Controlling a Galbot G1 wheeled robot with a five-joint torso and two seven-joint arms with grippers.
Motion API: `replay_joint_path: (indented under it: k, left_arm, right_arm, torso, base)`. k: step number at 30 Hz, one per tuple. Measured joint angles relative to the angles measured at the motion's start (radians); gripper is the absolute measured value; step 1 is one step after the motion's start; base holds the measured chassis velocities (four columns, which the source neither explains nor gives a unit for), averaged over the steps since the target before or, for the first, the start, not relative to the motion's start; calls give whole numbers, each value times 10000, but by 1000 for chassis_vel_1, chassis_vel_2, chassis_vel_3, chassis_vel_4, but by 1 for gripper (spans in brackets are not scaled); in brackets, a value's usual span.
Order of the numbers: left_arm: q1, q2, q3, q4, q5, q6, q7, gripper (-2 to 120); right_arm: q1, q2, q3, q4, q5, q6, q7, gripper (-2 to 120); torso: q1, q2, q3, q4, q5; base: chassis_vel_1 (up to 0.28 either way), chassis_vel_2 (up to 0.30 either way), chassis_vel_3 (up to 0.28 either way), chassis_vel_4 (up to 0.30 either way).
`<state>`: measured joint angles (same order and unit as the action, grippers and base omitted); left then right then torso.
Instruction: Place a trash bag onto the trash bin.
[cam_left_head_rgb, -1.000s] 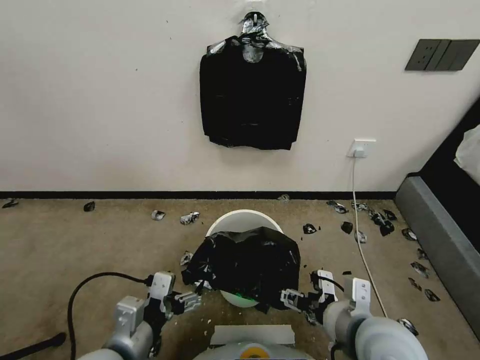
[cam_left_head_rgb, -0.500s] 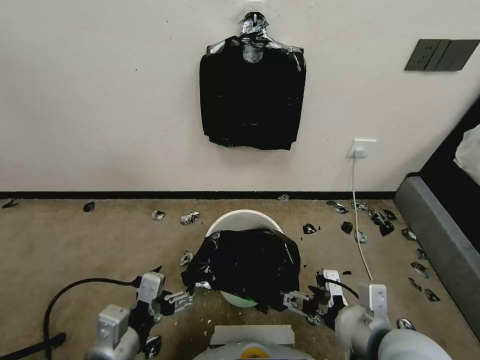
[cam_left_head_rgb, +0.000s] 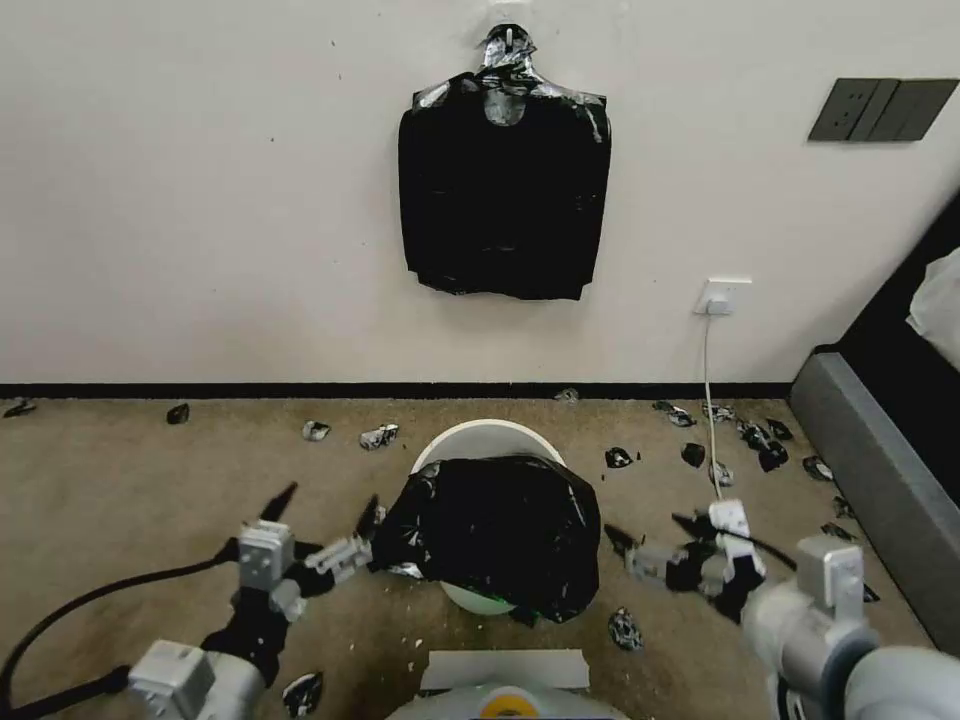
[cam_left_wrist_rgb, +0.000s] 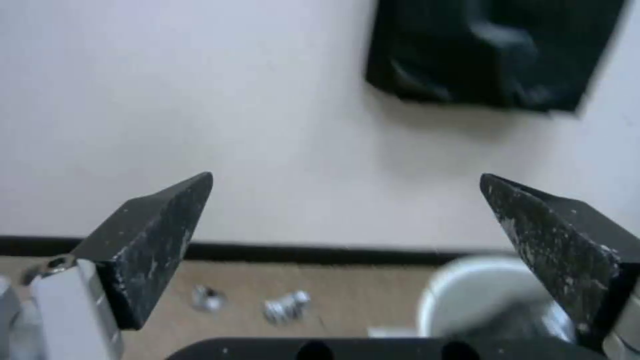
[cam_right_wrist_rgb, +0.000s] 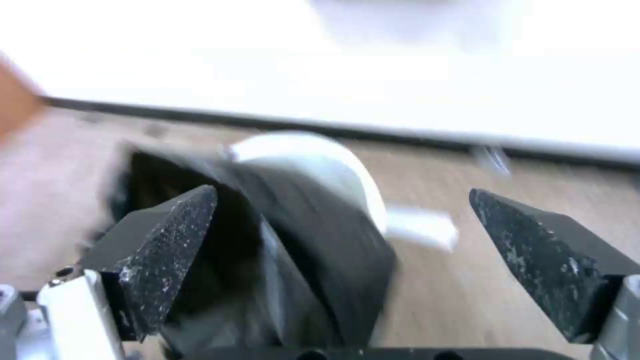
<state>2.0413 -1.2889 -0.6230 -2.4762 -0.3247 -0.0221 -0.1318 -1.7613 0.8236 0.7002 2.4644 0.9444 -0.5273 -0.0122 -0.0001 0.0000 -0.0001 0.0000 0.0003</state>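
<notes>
Head view: bag (cam_left_head_rgb: 495, 530) draped over the near half of the bin (cam_left_head_rgb: 487, 437), far rim at 12 o'clock bare. Left gripper (cam_left_head_rgb: 322, 502) at the bag's 9 o'clock, right gripper (cam_left_head_rgb: 650, 535) at 3 o'clock, both spread wide, holding nothing.

Left wrist view: left gripper (cam_left_wrist_rgb: 347, 200) agape, bin (cam_left_wrist_rgb: 480, 295) beyond.

Right wrist view: right gripper (cam_right_wrist_rgb: 343, 215) agape, bag (cam_right_wrist_rgb: 293, 240) over bin (cam_right_wrist_rgb: 313, 155).

Status: laid on, apparently; mouth not stretched round the rim.
</notes>
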Motion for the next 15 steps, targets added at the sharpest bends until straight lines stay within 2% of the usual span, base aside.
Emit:
replay_joint_path:
  k: [1,2,4,5,8,9,12,13,15]
  left_arm:
    - [-214,-164,-123,18,-9,-10,3,100]
    - [-214,-164,-123,18,-9,-10,3,100]
    - [-403,-276,-440,304,-18,-241,174,100]
    - [-403,-276,-440,304,-18,-241,174,100]
    - [-477,-298,-1017,1022,-35,-842,637,100]
    - [-477,-298,-1017,1022,-35,-842,637,100]
    - [-517,-488,-1305,1230,17,-1166,991,100]
    - [-517,-488,-1305,1230,17,-1166,991,100]
    - [-425,-499,-1306,1180,319,-1243,1208,100]
  right_arm:
    - [606,-346,-49,-518,193,58,-633,100]
    - [606,-346,-49,-518,193,58,-633,100]
    - [1904,-875,-469,-1424,328,78,-1400,100]
    - [1904,-875,-469,-1424,328,78,-1400,100]
    - [4538,-1477,-1914,-3185,400,-293,-2372,100]
    - [4538,-1477,-1914,-3185,400,-293,-2372,100]
    - [6899,-1575,-4010,-4580,381,-779,-2732,100]
    - [6899,-1575,-4010,-4580,381,-779,-2732,100]
    - [8562,-1546,-5623,-5335,200,-1045,-2981,100]
  torso:
    - [1,0,1,0,2]
    - [1,0,1,0,2]
    - [1,0,2,-2,1]
    - [1,0,2,-2,1]
    - [1,0,1,2,-3]
    - [1,0,1,2,-3]
    - [1,0,3,2,2]
    - [1,0,3,2,2]
    - [1,1,2,3,-4]
  base:
    - [0,0,0,0]
    - [0,0,0,0]
    - [0,0,0,0]
    - [0,0,0,0]
    - [0,0,0,0]
    - [0,0,0,0]
    - [0,0,0,0]
    - [0,0,0,0]
    - [0,0,0,0]
